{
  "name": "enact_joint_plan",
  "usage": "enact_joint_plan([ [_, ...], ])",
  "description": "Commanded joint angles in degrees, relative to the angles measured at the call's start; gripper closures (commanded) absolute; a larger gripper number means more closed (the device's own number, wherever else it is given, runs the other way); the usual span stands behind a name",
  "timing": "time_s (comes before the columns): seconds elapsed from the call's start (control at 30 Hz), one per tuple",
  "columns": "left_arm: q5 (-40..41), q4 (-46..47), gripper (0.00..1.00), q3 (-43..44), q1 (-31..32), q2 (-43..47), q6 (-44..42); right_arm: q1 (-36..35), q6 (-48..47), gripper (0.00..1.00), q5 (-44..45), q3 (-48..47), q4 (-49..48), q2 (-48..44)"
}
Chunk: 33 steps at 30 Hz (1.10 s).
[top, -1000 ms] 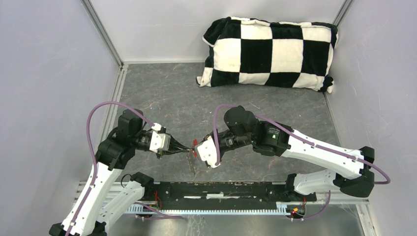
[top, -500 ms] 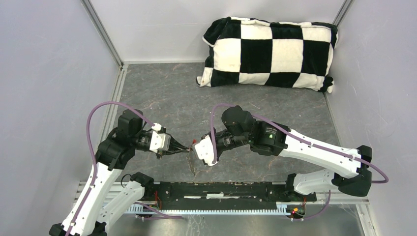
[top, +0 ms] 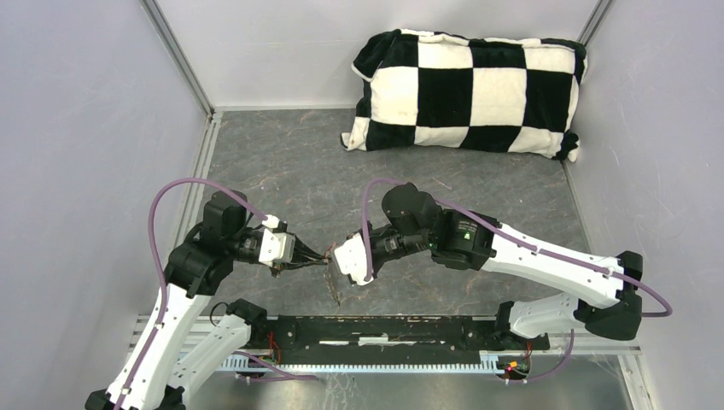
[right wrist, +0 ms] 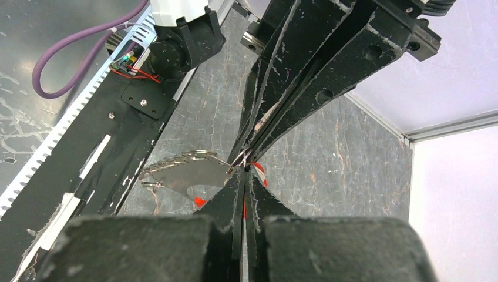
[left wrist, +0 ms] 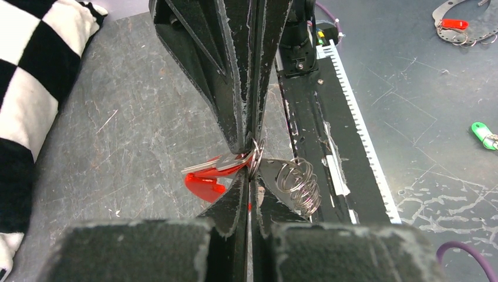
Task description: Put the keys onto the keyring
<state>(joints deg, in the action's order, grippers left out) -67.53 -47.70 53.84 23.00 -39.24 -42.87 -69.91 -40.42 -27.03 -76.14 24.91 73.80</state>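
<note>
Right arm has swung left at centre frame; right gripper (top: 335,263) now meets left gripper (top: 324,260) tip-to-tip above worktop (top: 282,162). Both jaws pressed together: left pinching a keyring (left wrist: 299,187) ring, right pinching red-headed key (left wrist: 218,167). Red fob (left wrist: 202,183) dangles below.

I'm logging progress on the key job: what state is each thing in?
Left gripper: shut on the keyring.
Right gripper: shut, tip to tip with the left; what it grips is unclear.
Keyring: held above the table, rings dangling.
Key: blade sticks out of the pinch; threaded or not, cannot tell.
Pillow: lying at the table's far edge, untouched.
</note>
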Motion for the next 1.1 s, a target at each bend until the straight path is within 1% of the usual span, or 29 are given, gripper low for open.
enact_joint_plan([
  [0.0, -1.27, 1.60, 0.98, 0.71, 0.35, 0.26, 0.42, -0.49, 0.61, 1.00, -0.74, -3.53, -3.57, 1.58],
  [0.3, -1.64, 1.69, 0.98, -0.01, 0.31, 0.57, -0.07, -0.49, 0.48, 1.00, -0.75, -4.90, -3.29, 2.76],
  [0.57, -1.91, 1.65, 0.98, -0.14, 0.31, 0.66, -0.28, -0.49, 0.61, 0.98, -0.65, -4.98, -4.45, 3.08],
  [0.7, -1.91, 1.63, 0.98, -0.14, 0.34, 0.75, -0.45, -0.49, 1.20, 0.86, -0.34, -5.28, -4.47, 3.77],
  [0.93, -2.58, 1.42, 0.98, 0.19, 0.30, 0.75, -0.26, -0.50, 2.73, 0.82, 0.67, -5.74, -3.90, 4.77],
  [1.07, -2.69, 1.41, 0.98, 0.12, 0.30, 0.75, 0.22, -0.45, 3.45, 0.76, 1.58, -6.92, -1.51, 5.03],
])
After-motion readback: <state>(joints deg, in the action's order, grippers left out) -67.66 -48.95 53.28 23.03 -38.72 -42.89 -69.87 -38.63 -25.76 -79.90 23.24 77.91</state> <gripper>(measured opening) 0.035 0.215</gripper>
